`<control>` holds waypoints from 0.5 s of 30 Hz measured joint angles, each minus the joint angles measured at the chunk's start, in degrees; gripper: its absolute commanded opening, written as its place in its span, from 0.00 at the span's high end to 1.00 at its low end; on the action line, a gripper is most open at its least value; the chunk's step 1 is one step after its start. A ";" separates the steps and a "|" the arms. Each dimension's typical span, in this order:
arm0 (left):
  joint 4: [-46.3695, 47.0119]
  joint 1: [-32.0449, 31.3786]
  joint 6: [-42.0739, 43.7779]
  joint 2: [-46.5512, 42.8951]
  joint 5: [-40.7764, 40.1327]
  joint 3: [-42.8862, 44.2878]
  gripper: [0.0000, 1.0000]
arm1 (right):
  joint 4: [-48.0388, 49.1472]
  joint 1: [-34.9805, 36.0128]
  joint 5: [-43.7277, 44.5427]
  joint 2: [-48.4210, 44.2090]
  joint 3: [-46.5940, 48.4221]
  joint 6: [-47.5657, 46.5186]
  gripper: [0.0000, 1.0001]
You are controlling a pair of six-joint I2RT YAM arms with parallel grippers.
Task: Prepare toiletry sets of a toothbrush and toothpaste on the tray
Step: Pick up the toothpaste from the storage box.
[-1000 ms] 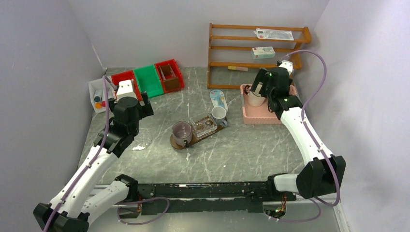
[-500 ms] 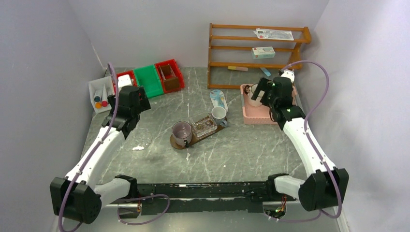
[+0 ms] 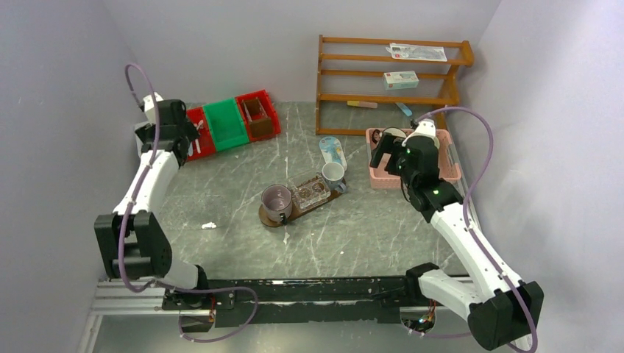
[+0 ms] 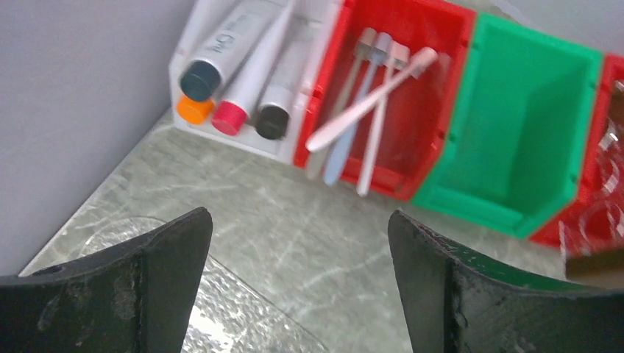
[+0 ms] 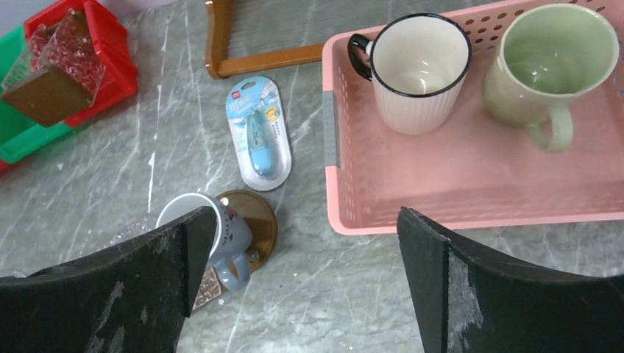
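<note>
L gripper (image 4: 298, 220), released, empty, is closing on toothpaste tubes in white bin; R gripper (image 5: 305, 217), also released, is backing off pink basket (image 5: 456, 191). Tray (image 5: 257, 213) is awaiting brushes.

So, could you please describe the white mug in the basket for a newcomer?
Find the wooden rack at the far right; a pink basket sits before it. Of its two mugs, take the ribbed white mug with black rim and handle, not the pale green mug.
</note>
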 measured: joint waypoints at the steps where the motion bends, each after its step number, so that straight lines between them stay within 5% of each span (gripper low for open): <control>1: -0.07 1.29 -0.15 1.33 -0.02 1.07 0.06 | 0.17 0.59 0.17 -0.48 -0.42 -0.11 0.02; 15: -0.37 16.46 0.13 19.08 7.23 12.66 0.24 | 0.39 3.41 4.74 -2.62 -2.34 -1.97 0.02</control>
